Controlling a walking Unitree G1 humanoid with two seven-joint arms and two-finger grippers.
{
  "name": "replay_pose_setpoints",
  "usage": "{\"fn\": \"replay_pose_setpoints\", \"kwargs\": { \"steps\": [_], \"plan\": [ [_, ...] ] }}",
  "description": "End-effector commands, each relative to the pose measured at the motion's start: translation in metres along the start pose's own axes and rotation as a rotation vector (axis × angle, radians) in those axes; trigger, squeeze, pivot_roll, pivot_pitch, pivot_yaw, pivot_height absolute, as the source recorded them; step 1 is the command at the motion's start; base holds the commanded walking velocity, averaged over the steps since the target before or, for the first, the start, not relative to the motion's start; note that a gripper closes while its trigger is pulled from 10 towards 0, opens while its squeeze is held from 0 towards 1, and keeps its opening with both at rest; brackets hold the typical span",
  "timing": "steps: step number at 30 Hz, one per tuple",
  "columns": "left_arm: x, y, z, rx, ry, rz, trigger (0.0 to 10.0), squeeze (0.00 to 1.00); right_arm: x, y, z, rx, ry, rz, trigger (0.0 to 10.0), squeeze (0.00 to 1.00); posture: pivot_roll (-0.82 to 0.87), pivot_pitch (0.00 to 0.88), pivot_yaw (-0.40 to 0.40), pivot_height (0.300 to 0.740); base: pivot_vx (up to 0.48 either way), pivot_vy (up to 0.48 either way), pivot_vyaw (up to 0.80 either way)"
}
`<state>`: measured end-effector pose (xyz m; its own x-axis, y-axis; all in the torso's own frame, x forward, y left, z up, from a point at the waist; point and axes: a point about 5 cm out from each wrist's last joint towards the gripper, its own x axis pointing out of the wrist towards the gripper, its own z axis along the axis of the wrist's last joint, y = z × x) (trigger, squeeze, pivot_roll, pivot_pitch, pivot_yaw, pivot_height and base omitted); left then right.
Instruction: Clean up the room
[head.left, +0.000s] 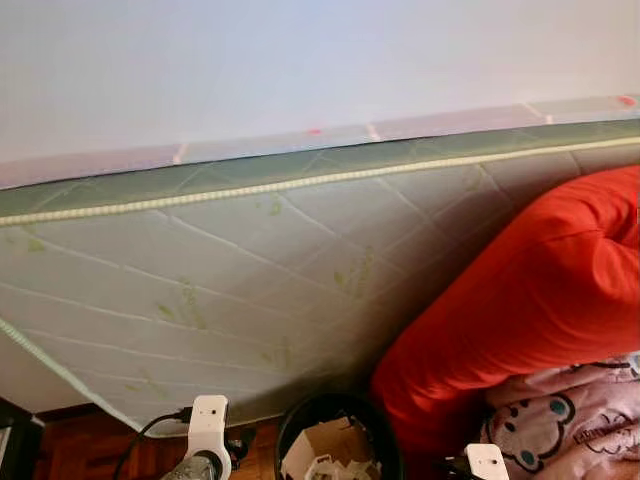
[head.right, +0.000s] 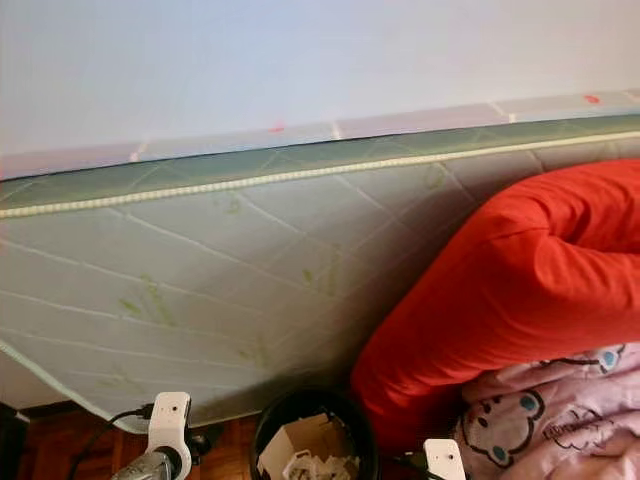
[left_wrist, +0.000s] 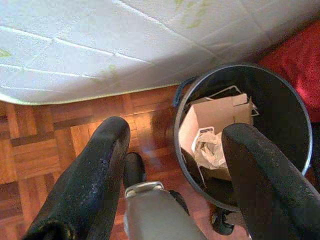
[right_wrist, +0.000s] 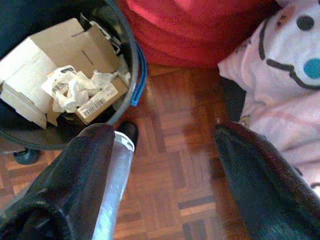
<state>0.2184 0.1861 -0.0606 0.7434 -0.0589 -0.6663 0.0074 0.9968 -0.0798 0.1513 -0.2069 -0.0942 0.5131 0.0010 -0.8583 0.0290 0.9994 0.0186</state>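
A quilted mattress (head.left: 230, 290) leans on its long edge against the white wall (head.left: 300, 70), its length running left to right and climbing slightly toward the right; it is pale grey-white with diamond stitching, faint green leaf prints and a green band with cream piping along the top edge. Below it lies a reddish parquet floor (left_wrist: 45, 145). The left gripper (left_wrist: 172, 165) hangs over that floor just beside the bin, its two black fingers spread wide and holding nothing. Next comes the round black waste bin (left_wrist: 292, 100), standing upright with its mouth facing up, near the foot of the mattress. Inside sits a brown cardboard box (right_wrist: 55, 55), tilted with flaps open, with crumpled white paper (right_wrist: 75, 87) on it and a white label with a barcode (right_wrist: 97, 105); the printing is too small to read. The right gripper (right_wrist: 165, 150) hovers over the parquet between the bin and the bedding, fingers also wide apart and empty. Further right a large red cushion (head.left: 530, 290) slopes against the mattress, and below it lies a pink blanket (head.left: 570, 420) printed with a cartoon face; its small lettering cannot be read.
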Motion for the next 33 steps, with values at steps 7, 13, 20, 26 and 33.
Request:
{"fn": "replay_pose_setpoints", "kwargs": {
  "steps": [7,13,20,26,33],
  "plan": [
    [-0.0009,0.0011,-0.0047,0.008,0.031,0.007,10.0,0.0,-0.0009,-0.0034,-0.0023,0.005,0.009,-0.013,10.0,0.0,0.02,0.085,-0.077,0.737,0.0,0.0,0.0],
    [-0.0012,0.0024,-0.0078,-0.049,0.052,0.031,10.0,0.0,-0.0007,-0.0031,-0.0024,0.028,0.007,-0.024,10.0,0.0,0.02,0.083,-0.072,0.737,0.0,0.0,0.0],
    [-0.0016,0.0051,-0.0107,-0.056,0.094,0.045,10.0,0.0,-0.0002,-0.0008,-0.002,0.043,0.004,-0.023,10.0,0.0,0.02,0.075,-0.061,0.737,0.0,0.0,0.0],
    [-0.0018,0.0051,-0.0125,-0.084,0.108,0.052,10.0,0.0,-0.0001,-0.0003,-0.0019,0.044,0.004,-0.02,10.0,0.0,0.01,0.068,-0.056,0.737,0.0,0.0,0.0],
    [-0.0015,0.005,-0.012,-0.027,0.117,0.05,10.0,0.0,-0.0003,-0.0009,-0.0026,0.039,0.009,-0.022,10.0,0.0,0.02,0.036,-0.054,0.737,-0.072,0.0,0.0]
  ]
}}
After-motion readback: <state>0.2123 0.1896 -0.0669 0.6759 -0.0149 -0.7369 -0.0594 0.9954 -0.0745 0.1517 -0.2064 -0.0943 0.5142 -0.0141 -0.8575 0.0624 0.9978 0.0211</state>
